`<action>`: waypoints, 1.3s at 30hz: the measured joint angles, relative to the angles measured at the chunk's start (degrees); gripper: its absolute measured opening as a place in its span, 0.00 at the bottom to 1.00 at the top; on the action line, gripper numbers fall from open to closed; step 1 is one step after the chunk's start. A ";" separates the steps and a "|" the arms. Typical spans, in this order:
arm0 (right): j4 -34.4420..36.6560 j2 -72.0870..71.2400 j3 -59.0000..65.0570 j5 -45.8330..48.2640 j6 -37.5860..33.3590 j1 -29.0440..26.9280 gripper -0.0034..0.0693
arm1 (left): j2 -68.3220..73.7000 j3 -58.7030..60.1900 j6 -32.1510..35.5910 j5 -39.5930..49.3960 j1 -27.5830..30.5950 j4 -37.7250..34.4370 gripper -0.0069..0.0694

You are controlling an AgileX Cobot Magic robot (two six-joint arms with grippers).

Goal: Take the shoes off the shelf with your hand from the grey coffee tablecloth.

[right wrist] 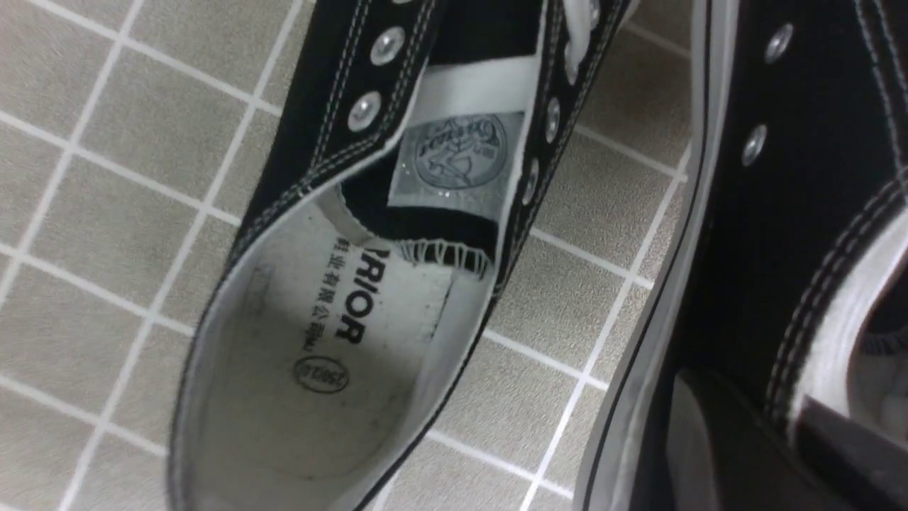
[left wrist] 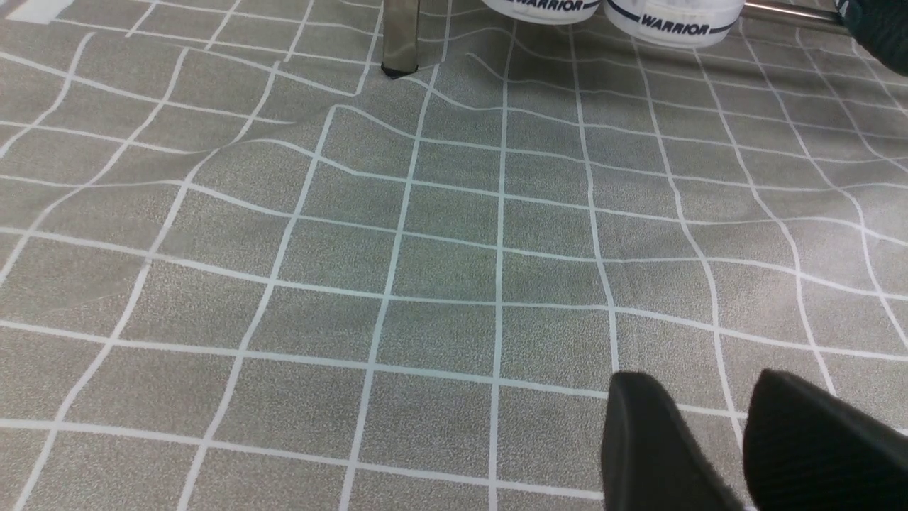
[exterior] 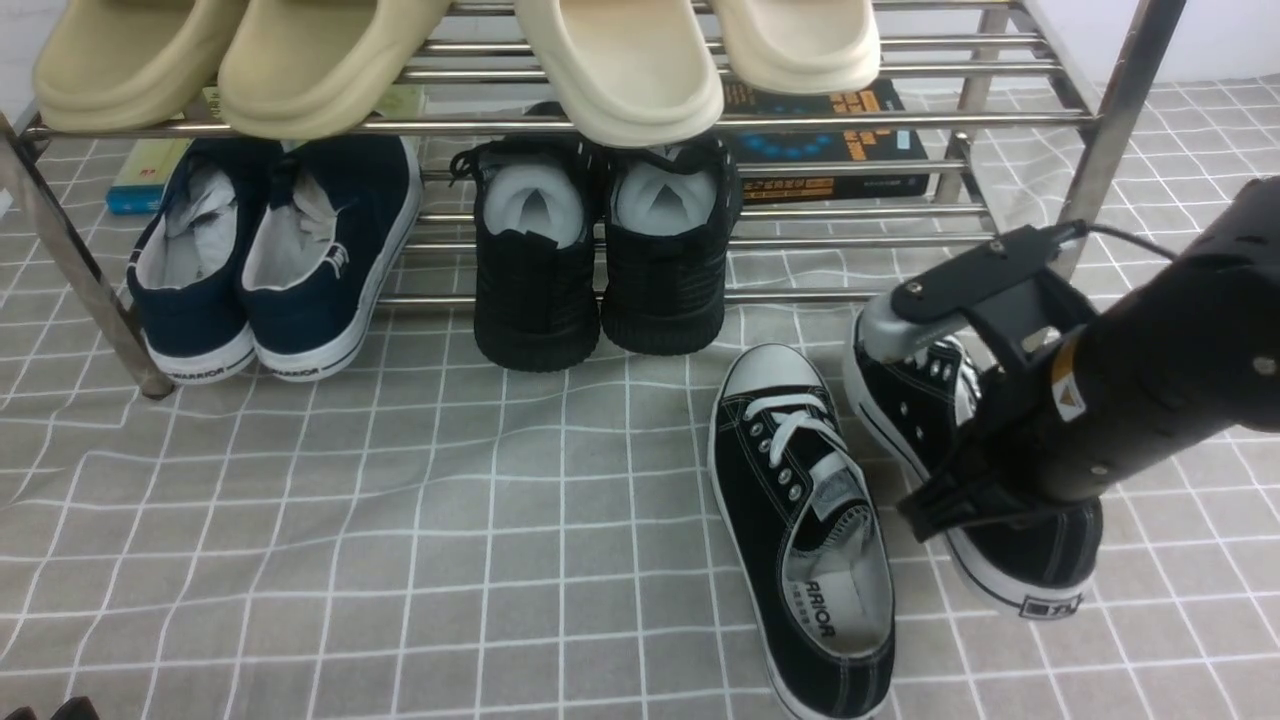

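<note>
Straddling the side of a black shoe (exterior: pixel 1050 565), the right tool (exterior: pixel 950 505) is beside that shoe's mate (exterior: pixel 800 500) on the grey tablecloth (exterior: pixel 400 520); the left tool (left wrist: pixel 709 404) hovers, narrowly parted.

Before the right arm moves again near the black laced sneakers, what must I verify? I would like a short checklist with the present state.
1. The free sneaker is off the shelf, lying on the tablecloth: ok.
2. The sneaker under the right arm is off the shelf too: ok.
3. The right end effector straddles that sneaker's side wall: ok.
4. Its grip is firmly closed: cannot tell.
5. The left end effector is empty, over bare cloth: ok.
</note>
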 joint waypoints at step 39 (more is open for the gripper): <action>14.03 -54.89 23.84 -9.02 -12.23 0.00 0.03 | 0.00 0.00 0.00 0.00 0.00 0.00 0.40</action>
